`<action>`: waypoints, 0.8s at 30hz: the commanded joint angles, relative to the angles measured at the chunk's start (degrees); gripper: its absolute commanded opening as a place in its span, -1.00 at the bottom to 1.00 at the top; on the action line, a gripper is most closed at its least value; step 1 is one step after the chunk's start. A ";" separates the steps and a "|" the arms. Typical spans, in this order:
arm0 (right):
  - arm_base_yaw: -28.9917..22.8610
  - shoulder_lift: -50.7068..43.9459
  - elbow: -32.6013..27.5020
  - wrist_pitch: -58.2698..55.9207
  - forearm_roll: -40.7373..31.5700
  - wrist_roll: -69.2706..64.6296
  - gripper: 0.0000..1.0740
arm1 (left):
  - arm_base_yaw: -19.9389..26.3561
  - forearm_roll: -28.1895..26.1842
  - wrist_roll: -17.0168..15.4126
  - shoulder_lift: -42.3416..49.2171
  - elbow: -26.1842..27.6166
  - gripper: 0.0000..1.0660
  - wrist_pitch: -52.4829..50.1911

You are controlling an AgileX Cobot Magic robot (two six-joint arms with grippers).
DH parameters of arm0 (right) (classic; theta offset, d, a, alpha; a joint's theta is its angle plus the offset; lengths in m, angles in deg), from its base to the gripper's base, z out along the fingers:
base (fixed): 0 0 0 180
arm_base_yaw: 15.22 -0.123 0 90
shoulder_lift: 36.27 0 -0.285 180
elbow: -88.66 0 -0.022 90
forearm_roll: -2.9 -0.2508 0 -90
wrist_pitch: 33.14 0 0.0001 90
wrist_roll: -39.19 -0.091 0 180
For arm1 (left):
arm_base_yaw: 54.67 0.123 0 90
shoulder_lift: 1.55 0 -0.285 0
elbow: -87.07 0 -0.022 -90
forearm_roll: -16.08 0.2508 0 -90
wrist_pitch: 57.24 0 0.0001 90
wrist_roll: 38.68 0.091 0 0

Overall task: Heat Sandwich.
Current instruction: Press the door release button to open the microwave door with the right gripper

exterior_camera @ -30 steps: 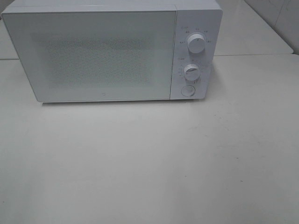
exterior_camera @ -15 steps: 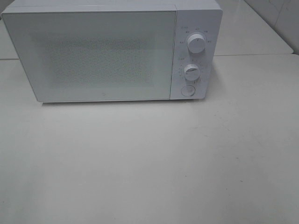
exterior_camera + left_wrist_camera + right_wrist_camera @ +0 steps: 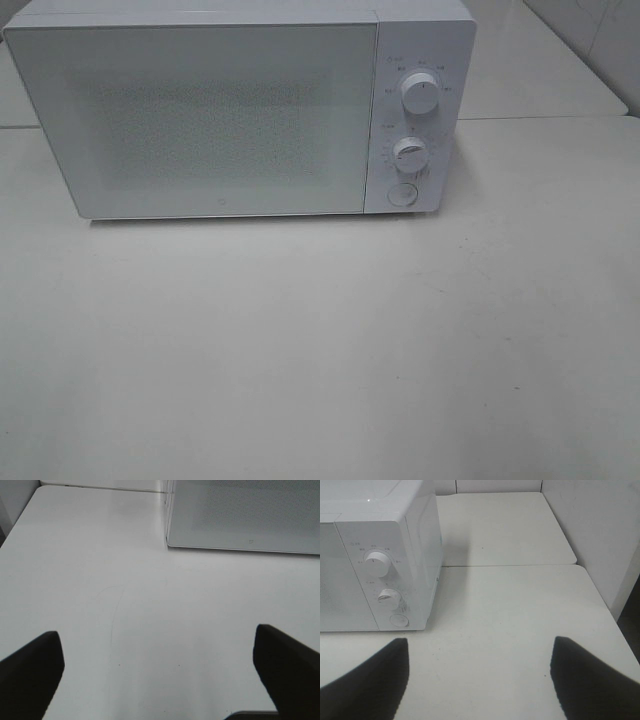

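Obs.: over the last second nothing has moved in the high view. The microwave [image 3: 240, 110] sits at the far left of the surface [image 3: 320, 350] with its door [image 3: 200, 120] shut. The upper knob [image 3: 421, 93], lower knob [image 3: 409, 153] and round button [image 3: 402, 194] on its right-hand panel look the same as before.

Neither arm enters the high view.

Left claw [image 3: 157, 635]: released, fingers spread wide, nothing between them. It hangs over bare surface near the microwave's left front corner.

Right claw [image 3: 481, 644]: also released and empty. It hangs over the surface to the right of the microwave, facing the control panel.

Sandwich: not visible in any view. There is no plate on the surface. The door's mesh is too opaque to tell whether anything sits inside.

Judgement: a pause, not progress. With the door shut and both claws empty, this is either the very start or a wait during or after heating; the pictures do not settle which. The next useful contact is probably the door or the panel, and the right claw is better placed for the panel.
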 commanded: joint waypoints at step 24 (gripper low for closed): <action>0.17 33.29 -7.73 49.68 0.06 0.46 0.42 | 0.23 0.00 0.00 0.97 -0.11 0.82 -0.23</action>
